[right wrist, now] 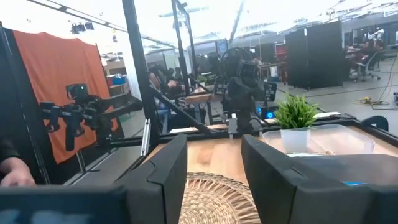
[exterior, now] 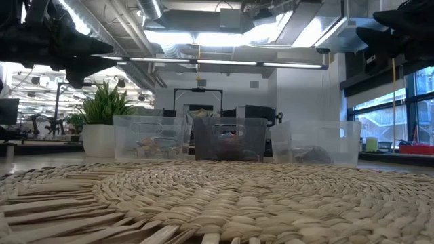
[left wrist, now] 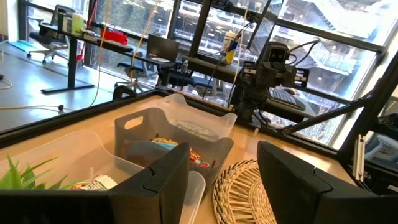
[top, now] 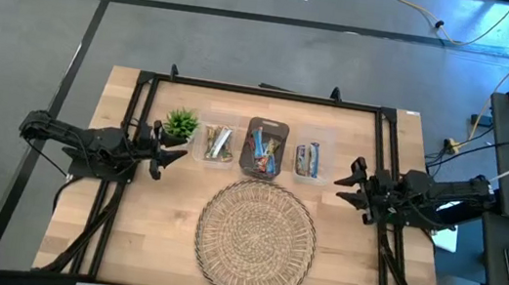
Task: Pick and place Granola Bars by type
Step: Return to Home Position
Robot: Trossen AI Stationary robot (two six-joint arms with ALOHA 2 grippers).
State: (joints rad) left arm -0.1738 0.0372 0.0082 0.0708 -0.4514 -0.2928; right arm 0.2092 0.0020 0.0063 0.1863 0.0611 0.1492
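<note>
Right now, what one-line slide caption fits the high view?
Granola bars lie in three bins beside the woven mat; left hand and right hand, both open, hover at the sides of the table.

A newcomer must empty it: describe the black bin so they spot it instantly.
Find the round woven mat on the table; three bins stand in a row just beyond it. The black bin is the middle one. Its walls are dark but see-through, while the left clear bin and the right clear bin beside it are colourless.
</note>
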